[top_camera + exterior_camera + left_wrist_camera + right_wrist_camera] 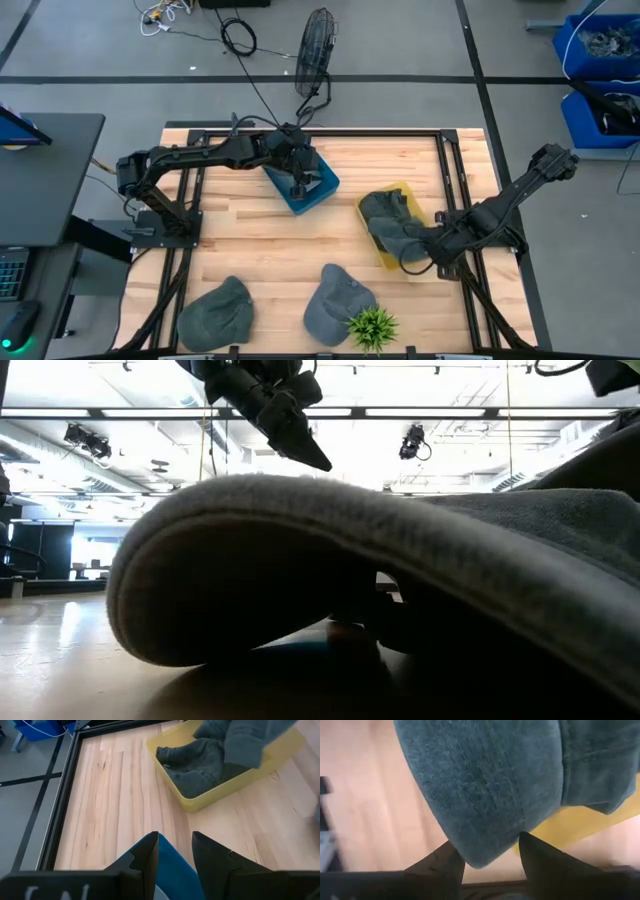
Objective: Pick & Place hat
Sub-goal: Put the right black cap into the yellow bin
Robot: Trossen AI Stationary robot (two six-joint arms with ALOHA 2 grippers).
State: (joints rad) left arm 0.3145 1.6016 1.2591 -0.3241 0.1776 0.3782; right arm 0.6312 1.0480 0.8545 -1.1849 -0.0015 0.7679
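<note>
My right gripper (418, 250) is at the yellow bin (408, 190) on the table's right and is part open around a grey hat (398, 240), which shows over the bin in the left wrist view (245, 740). Another dark grey hat (195, 767) lies inside that bin. My left gripper (298, 185) hovers above the blue bin (318, 190) at the table's far middle. Its fingers stand a little apart with nothing between them (175, 840). Two more grey hats (215, 310) (335, 300) rest crown up on the wood by the near edge. My right gripper has the grey hat's rounded brim edge (485, 852) between its two fingers (540, 857), coming from the table's right and far side. The rest of the hat spreads away from the fingers over the yellow bin's wall (570, 825). I cannot tell whether it is lifted clear.
A small green plant (372, 325) stands at the near edge beside the middle hat, whose brim (300, 560) fills the low view. Bare wood lies between the two bins and the near hats (270, 250). A black frame (300, 130) borders the table.
</note>
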